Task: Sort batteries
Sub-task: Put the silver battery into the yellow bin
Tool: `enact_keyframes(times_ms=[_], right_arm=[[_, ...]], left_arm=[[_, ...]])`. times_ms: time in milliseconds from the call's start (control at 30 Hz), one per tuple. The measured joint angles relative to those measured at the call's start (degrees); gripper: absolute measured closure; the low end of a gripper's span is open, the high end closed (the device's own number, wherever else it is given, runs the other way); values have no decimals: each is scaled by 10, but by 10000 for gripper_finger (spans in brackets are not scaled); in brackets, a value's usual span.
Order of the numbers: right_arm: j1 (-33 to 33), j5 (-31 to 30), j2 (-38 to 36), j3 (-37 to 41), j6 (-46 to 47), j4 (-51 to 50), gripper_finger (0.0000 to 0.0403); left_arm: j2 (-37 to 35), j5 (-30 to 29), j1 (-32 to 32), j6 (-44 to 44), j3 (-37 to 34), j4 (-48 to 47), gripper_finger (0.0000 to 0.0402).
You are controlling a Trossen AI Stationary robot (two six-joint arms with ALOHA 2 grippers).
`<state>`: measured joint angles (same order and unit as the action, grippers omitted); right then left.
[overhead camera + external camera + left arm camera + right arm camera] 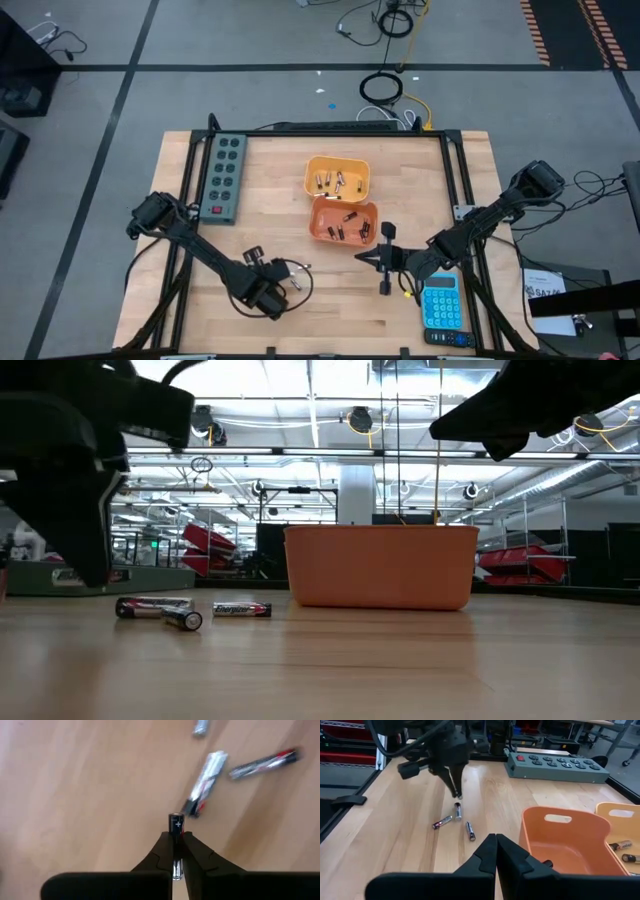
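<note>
Pale wooden planks form the table (270, 190) where small cylindrical batteries are being sorted. One cell (175, 823), dark-capped with a plus mark on its end, is clamped upright between the fingers of the left gripper (176, 851), lifted just above the wood. Three loose batteries (456, 819), silvery with dark and red bands, lie on the planks right beneath it, near the table's front left. More cells rest inside the darker orange bin (345, 221) and the yellower bin (337, 179) behind it, which touch at mid-table.

From its base at the table's left edge, the left arm reaches forward and inward, with its claw pointed down. To the right of the bins, the right gripper (496, 851) hangs with its fingers pressed together on nothing. A blue calculator (441, 306) lies below that arm; a grey power strip (224, 175) sits at the back left.

From table height, both arms are dark shapes cut off at the frame's top, and the bin's contents are hidden by its wall.
</note>
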<state>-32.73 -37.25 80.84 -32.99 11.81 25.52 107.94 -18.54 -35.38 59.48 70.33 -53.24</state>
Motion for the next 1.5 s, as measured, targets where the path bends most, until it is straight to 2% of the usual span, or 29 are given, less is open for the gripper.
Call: enact_keyframes(times_ms=[167, 233, 333, 533, 733, 833, 1000, 1233, 1400, 1500], right_arm=[[-5, 15, 7, 0, 0, 17, 403], [-9, 17, 22, 0, -5, 38, 403], [-9, 18, 50, 0, -9, 69, 403], [-13, 45, 66, 0, 17, 63, 403], [-39, 35, 66, 0, 57, 29, 388], [-48, 11, 66, 0, 73, 12, 374], [-49, 8, 66, 0, 80, -5, 360], [-32, 2, 66, 0, 67, -62, 358], [14, 43, 66, 0, 41, -93, 358], [37, 48, 66, 0, 1, -91, 357]], left_arm=[[-3, -58, 9, -8, 22, -55, 383], [-7, -90, 26, -39, 22, -60, 383], [-14, -119, 67, -111, 23, -45, 383], [-21, -130, 173, -299, 23, 30, 384], [-68, -152, 231, -410, 23, 87, 384], [-97, -114, 250, -457, 24, 99, 384], [-135, 10, 289, -528, 24, 140, 384], [-142, 35, 346, -662, 24, 258, 384], [-142, 130, 427, -732, 2, 346, 384], [-131, 158, 473, -742, 1, 384, 384]])
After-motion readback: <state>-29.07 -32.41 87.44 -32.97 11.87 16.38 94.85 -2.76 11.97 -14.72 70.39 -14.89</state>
